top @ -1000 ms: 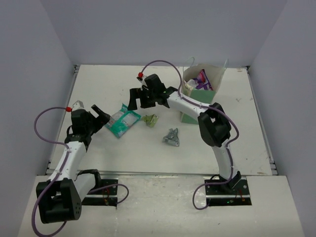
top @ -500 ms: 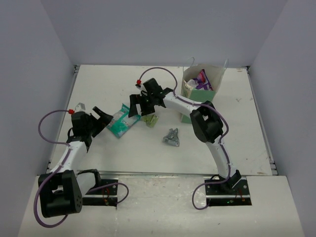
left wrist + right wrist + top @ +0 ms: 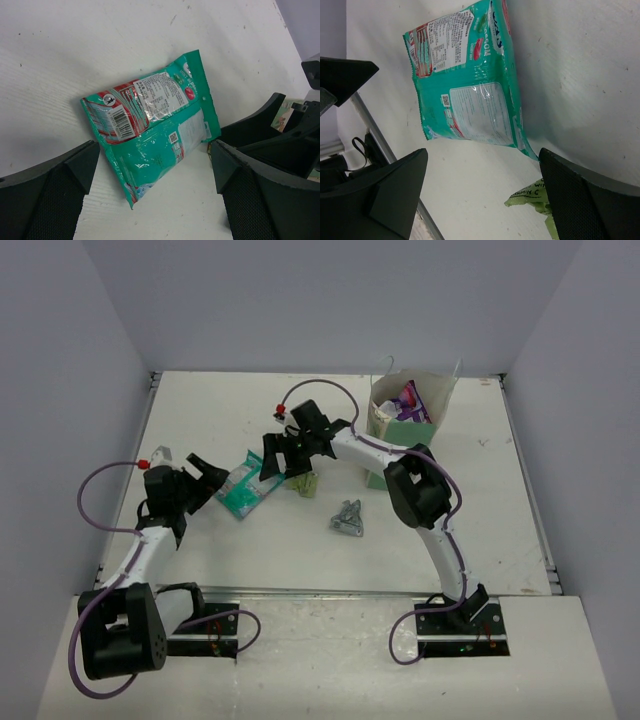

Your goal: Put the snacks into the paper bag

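A teal packet (image 3: 248, 486) lies flat on the table at centre left; it also shows in the left wrist view (image 3: 152, 120) and the right wrist view (image 3: 467, 85). A small green packet (image 3: 304, 483) lies just to its right, and shows by the right finger in the right wrist view (image 3: 532, 195). A silver packet (image 3: 348, 518) lies nearer the front. The mint-green paper bag (image 3: 410, 433) stands at the back right with purple and other packets (image 3: 408, 398) inside. My left gripper (image 3: 203, 473) (image 3: 154, 167) is open at the teal packet's left end. My right gripper (image 3: 284, 456) (image 3: 484, 160) is open, over the teal and green packets.
Grey walls enclose the white table on three sides. A metal rail (image 3: 320, 592) runs along the front edge. The right arm's elbow (image 3: 418, 490) stands in front of the bag. The right gripper's black fingers (image 3: 270, 125) show close to the left gripper's right finger.
My right gripper has moved down towards the teal and green packets. My left arm has shifted slightly. No packet has moved.
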You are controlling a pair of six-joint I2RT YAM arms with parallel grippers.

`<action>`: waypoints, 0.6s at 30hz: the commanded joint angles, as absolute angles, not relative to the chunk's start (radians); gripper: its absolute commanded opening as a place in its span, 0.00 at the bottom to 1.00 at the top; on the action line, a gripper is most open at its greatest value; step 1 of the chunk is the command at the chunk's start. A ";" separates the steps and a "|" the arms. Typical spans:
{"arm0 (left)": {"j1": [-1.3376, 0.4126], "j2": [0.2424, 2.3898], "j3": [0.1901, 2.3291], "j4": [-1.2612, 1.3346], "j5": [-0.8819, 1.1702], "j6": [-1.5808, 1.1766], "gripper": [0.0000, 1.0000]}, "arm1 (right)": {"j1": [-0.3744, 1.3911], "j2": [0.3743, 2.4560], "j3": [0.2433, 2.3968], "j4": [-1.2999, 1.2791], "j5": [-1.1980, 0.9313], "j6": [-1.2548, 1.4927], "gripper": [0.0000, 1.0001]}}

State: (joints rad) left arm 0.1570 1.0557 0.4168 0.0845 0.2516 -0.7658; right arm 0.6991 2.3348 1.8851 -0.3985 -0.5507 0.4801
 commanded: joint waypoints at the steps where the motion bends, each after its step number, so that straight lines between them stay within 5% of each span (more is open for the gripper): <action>1: 0.166 1.066 0.407 0.152 0.279 -0.779 0.98 | 0.693 2.327 1.859 -0.373 -0.597 0.497 0.95; 14: 0.166 1.034 0.411 0.141 0.295 -0.769 0.98 | 0.703 2.381 1.910 -0.368 -0.597 0.523 0.88; 17: 0.166 1.022 0.417 0.130 0.299 -0.761 0.98 | 0.703 2.385 1.919 -0.357 -0.594 0.537 0.77; 18: 0.166 1.016 0.419 0.126 0.301 -0.758 0.98 | 0.703 2.387 1.922 -0.356 -0.592 0.541 0.65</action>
State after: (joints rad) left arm 0.1570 1.0428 0.4114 0.1059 0.2802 -0.7670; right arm 0.6998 2.3802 1.8778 -0.3767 -0.5770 0.5144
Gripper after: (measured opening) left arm 0.983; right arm 0.727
